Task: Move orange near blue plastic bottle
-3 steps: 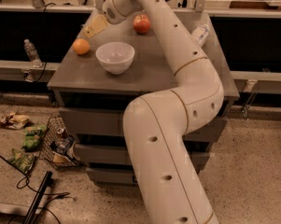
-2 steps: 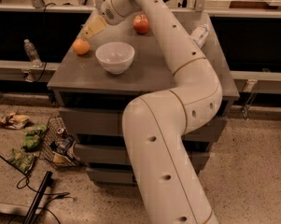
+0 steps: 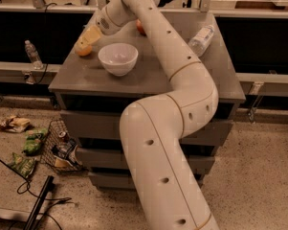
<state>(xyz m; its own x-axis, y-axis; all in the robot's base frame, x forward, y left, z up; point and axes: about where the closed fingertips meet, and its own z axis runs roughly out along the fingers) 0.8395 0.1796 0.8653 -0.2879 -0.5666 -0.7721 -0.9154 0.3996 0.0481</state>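
The orange (image 3: 83,51) lies on the grey table (image 3: 148,75) at its left edge, left of the white bowl (image 3: 117,58). My gripper (image 3: 87,36) hangs right over the orange, its cream tip touching or just above the fruit's top. The blue plastic bottle (image 3: 201,39) lies on its side at the table's right side, far from the orange. My white arm (image 3: 172,61) stretches across the table between them.
A red apple (image 3: 140,27) sits behind the bowl, partly hidden by my arm. A small clear bottle (image 3: 32,53) stands on a ledge to the left. Snack bags (image 3: 25,150), a wire basket (image 3: 60,147) and cables lie on the floor at the left.
My gripper has moved down and to the left, from above the table's back left to right over the orange. The orange, bowl and bottle have not moved.
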